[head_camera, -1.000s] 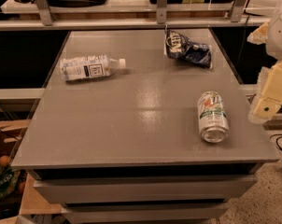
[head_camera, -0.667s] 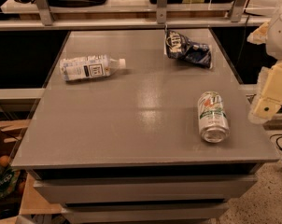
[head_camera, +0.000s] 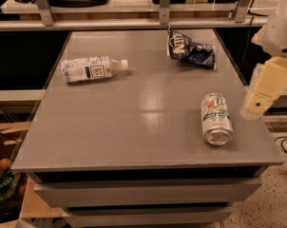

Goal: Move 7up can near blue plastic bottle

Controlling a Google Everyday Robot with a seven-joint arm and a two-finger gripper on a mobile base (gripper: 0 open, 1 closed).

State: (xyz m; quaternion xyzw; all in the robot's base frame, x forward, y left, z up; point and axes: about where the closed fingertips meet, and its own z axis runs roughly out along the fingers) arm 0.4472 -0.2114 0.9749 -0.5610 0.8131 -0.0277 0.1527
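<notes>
The 7up can (head_camera: 215, 118) lies on its side near the front right of the grey table (head_camera: 134, 122), its shiny metal end facing the front edge. The blue plastic bottle (head_camera: 91, 68) lies on its side at the far left, white cap pointing right. My gripper (head_camera: 266, 88) hangs at the right edge of the view, just right of the can and above the table's right side, apart from the can. It holds nothing.
A dark blue snack bag (head_camera: 191, 50) lies at the far right of the table. A shelf with metal uprights (head_camera: 165, 6) runs behind the table. Drawers sit under the tabletop. Clutter stands on the floor at the lower left.
</notes>
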